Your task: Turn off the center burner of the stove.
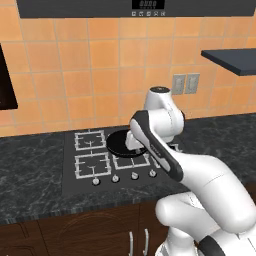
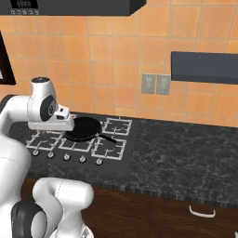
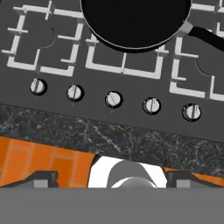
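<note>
The stove (image 1: 70, 176) is a black cooktop set in the dark counter, with five silver knobs along its front. A round black frying pan (image 1: 121, 142) covers the back of the center burner (image 3: 124, 65), whose front grate bars show below the pan (image 3: 135, 19). The middle knob (image 3: 113, 99) has its slot slightly tilted; the knobs beside it (image 3: 75, 92) (image 3: 152, 105) look much the same. My gripper (image 3: 113, 177) hovers above the stove's front edge, open, its dark fingertips (image 3: 43, 178) wide apart and holding nothing. My hand (image 2: 59, 122) hangs over the middle knob.
The pan's handle (image 2: 108, 138) points toward the right grates (image 2: 111, 148). Dark marble counter (image 2: 186, 153) stretches to the right. A dark shelf (image 2: 204, 67) and wall outlets (image 2: 155, 83) sit above it. Wooden cabinet fronts (image 1: 75, 232) run below the counter edge.
</note>
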Available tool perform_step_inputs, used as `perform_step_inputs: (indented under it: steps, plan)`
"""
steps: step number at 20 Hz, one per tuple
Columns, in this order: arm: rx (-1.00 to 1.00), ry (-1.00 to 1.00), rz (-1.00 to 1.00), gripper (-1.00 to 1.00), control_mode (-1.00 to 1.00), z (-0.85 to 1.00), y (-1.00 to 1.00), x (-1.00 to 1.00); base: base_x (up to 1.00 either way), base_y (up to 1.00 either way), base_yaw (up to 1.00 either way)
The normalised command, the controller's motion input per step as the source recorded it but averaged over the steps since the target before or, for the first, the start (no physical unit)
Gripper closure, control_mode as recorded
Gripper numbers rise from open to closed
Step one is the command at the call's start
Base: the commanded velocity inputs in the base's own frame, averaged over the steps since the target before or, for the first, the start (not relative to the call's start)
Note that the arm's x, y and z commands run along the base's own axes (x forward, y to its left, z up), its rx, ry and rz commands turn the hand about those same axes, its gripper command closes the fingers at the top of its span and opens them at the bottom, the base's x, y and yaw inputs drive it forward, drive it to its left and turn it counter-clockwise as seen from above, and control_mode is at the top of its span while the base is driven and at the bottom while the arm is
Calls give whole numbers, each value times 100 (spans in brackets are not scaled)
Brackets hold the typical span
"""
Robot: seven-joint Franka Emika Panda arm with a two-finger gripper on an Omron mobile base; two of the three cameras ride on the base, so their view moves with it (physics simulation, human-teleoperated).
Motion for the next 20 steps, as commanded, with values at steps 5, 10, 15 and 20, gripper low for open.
perform_step_inputs:
  steps: [5,10,15,20]
  plan:
    - [-5,9,4,-100,-100,-71,12,24,0,0,0]
    - [-1,2,7,-100,-100,-82,23,22,0,0,0]
    - [0,-6,4,-100,-100,-59,6,14,0,0,0]
    - [0,-5,0,-100,-100,-38,-5,2,0,0,0]
